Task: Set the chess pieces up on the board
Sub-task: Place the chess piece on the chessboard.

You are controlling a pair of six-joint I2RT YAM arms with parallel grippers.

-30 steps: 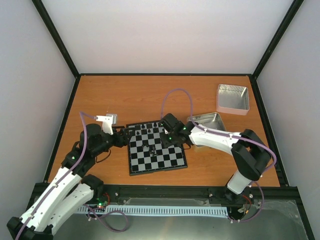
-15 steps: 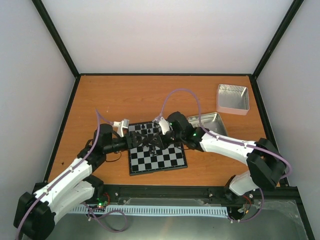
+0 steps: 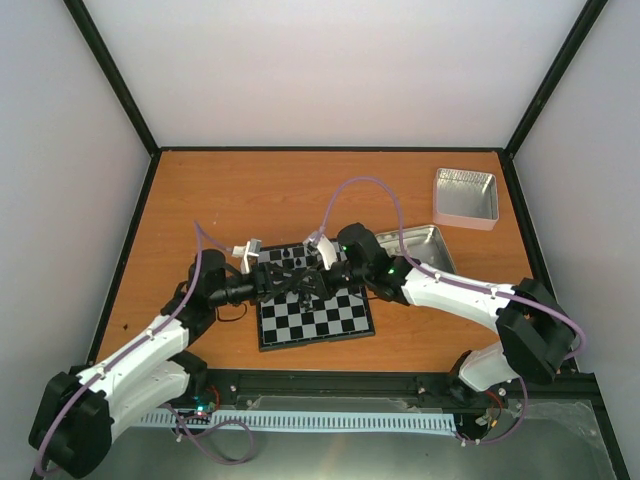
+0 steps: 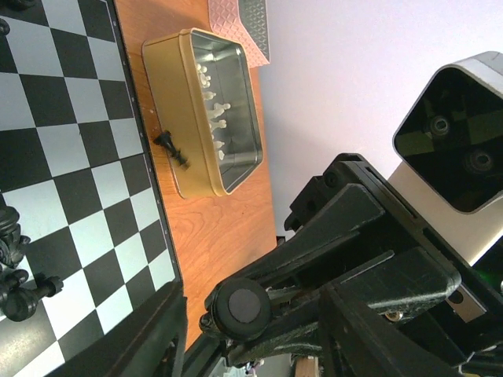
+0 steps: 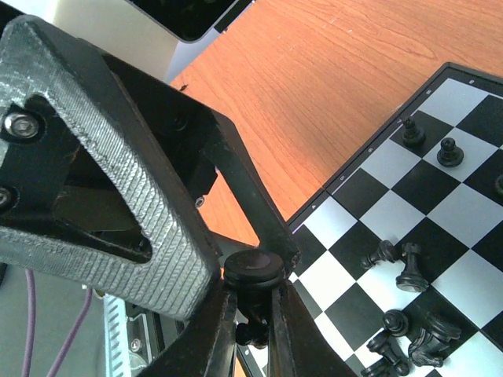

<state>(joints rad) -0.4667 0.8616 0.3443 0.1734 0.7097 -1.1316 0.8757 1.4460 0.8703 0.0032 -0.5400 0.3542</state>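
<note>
The board [image 3: 330, 318] lies at the table's middle, and both grippers meet above its far left part. My right gripper [image 5: 253, 308] is shut on a black chess piece [image 5: 253, 267], held with its round base upward. My left gripper [image 3: 288, 283] is open, and its fingers [image 5: 118, 196] stand close on either side of that base. The left wrist view shows the same base [image 4: 247, 309] end-on. Several black pieces [image 5: 409, 330] lie tumbled on the board [image 5: 440, 196], and two pawns [image 5: 413, 132] stand near its edge. Another black piece [image 4: 171, 148] lies on the table beside the tin.
An open gold tin [image 4: 169, 110] holding cream-white pieces sits just right of the board [image 4: 71, 157]. It also shows in the top view as the tin [image 3: 420, 242]. Another open tin, a pink one, lies at the far right. Black frame rails edge the table.
My left gripper has swung from the board's left edge to over the board and its jaws have narrowed. My right gripper has moved left to meet it, the piece still in it.
</note>
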